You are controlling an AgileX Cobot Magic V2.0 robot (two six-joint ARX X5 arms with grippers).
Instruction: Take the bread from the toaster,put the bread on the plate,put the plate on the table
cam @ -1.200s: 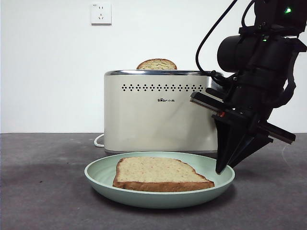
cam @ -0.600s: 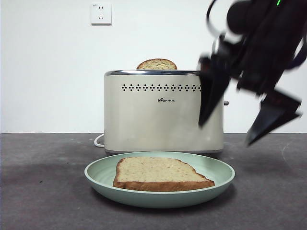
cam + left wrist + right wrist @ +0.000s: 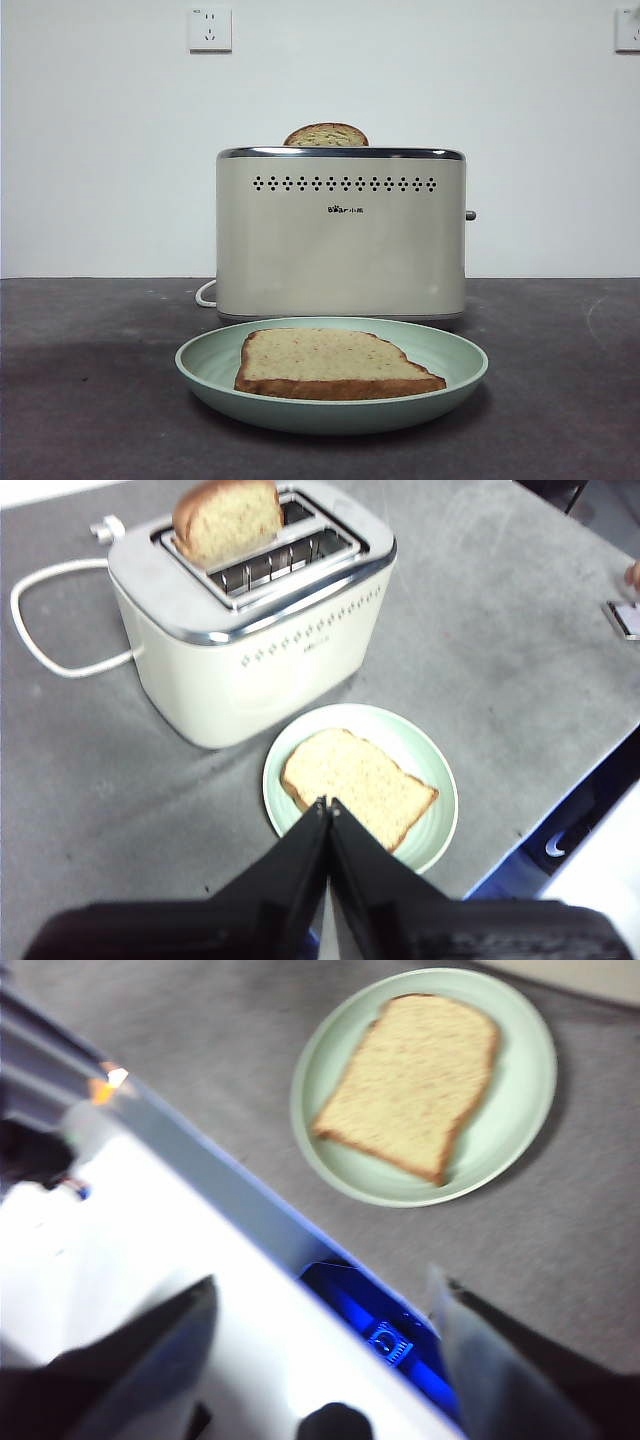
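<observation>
Here, bread [image 3: 340, 362] rests on plate [image 3: 332, 400]; my left gripper [image 3: 327, 805] pinched together, right gripper [image 3: 325, 1300] spread; re-nudging the rim risks sliding the slice.

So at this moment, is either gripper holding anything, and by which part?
Nothing is held. The left gripper is shut on nothing above the plate; the right gripper is open and empty. The bread lies on the plate.

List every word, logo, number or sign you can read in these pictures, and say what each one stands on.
Small dark logo on the front of the toaster, under the dot vents: too small to read.
Tiny marks on the wall socket: too small to read.
The bread, the plate and the table show no text.
</observation>
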